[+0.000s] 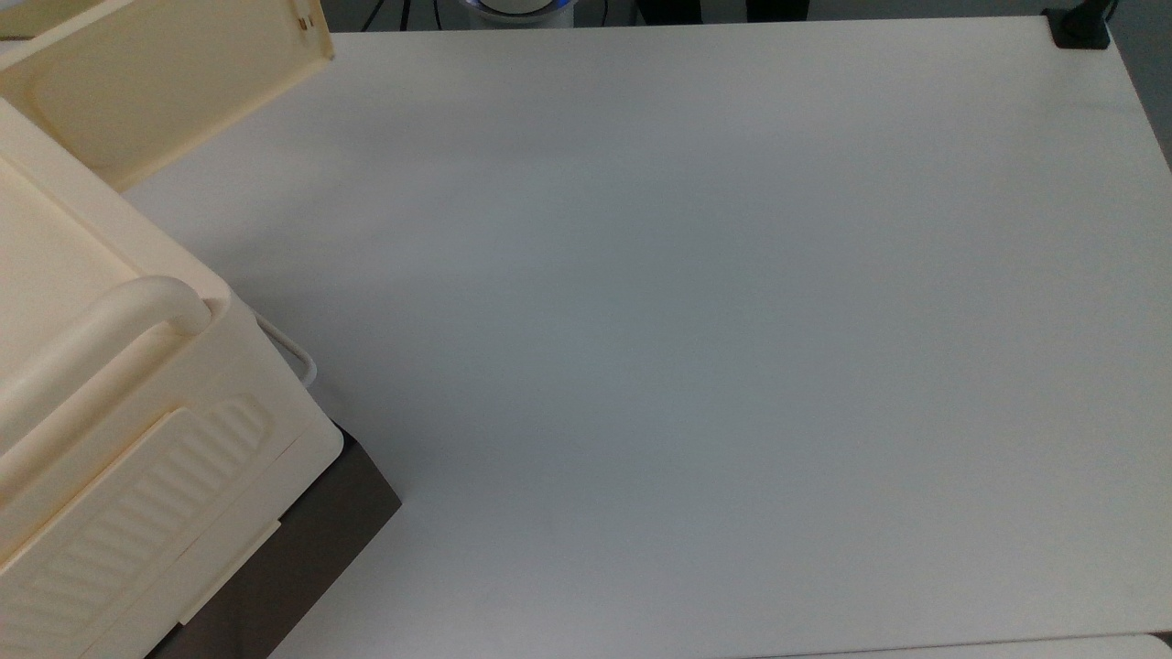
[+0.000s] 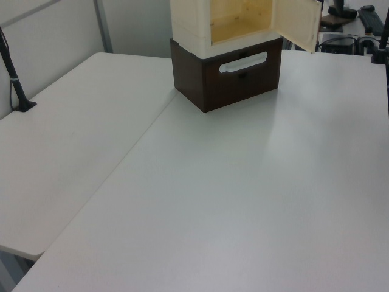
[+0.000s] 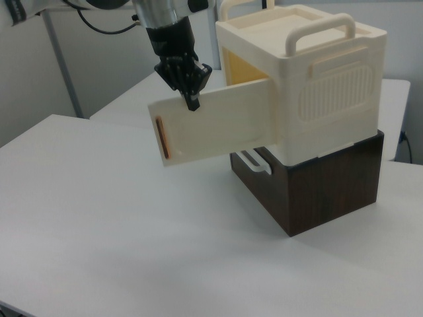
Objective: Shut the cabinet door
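The cream-yellow cabinet (image 3: 324,92) stands on a dark brown base (image 3: 324,191), and its cabinet door (image 3: 218,125) swings out wide toward the right view's left. My gripper (image 3: 193,104) comes down from above with its black fingers together, the tip at the door's top edge near the free end. In the top view the cabinet (image 1: 137,430) is at the left, with the open cabinet door (image 1: 165,82) in the upper left corner. The left view has the cabinet (image 2: 194,24) at the top, its inside showing, and the cabinet door (image 2: 298,21) standing open to the right.
The base drawer carries a white handle (image 2: 243,62). A wide white table (image 1: 732,366) spreads out in front of the cabinet. A black clamp (image 1: 1080,27) sits on its far right corner in the top view. A black post (image 2: 15,79) stands on the side table at the left view's left.
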